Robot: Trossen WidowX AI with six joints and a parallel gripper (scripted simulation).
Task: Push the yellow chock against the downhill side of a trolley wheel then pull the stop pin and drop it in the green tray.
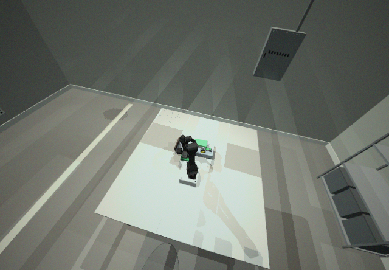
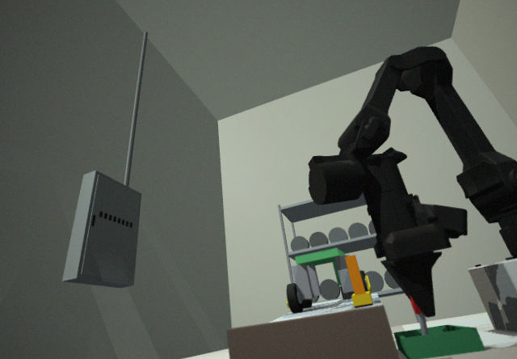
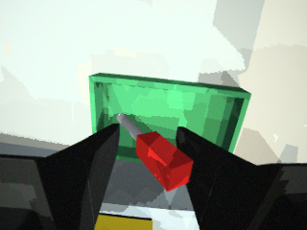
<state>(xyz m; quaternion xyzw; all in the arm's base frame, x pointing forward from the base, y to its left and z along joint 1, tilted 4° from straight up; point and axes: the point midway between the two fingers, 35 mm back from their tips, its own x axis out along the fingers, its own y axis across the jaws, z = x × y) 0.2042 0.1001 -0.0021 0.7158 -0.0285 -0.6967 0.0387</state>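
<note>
My gripper (image 3: 148,131) (image 2: 419,305) is open and points down over the green tray (image 3: 168,85) (image 2: 442,342). The red-headed stop pin (image 3: 163,160) (image 2: 422,323) lies tilted and loose between the parted fingers, its grey shaft tip down in the tray. In the exterior view the trolley (image 2: 319,259), with a green deck and black wheels, stands on the ramp (image 2: 308,338) to the left of the gripper. The yellow chock (image 2: 361,299) with its orange handle (image 2: 357,277) sits against one of the trolley's wheels. In the top view all of this is tiny under the arm (image 1: 189,154).
A grey shelf with round objects (image 2: 329,236) stands behind the trolley. The arm's base block (image 2: 494,290) (image 1: 188,181) is to the right of the tray. A grey box (image 2: 104,230) hangs from a rod at the left.
</note>
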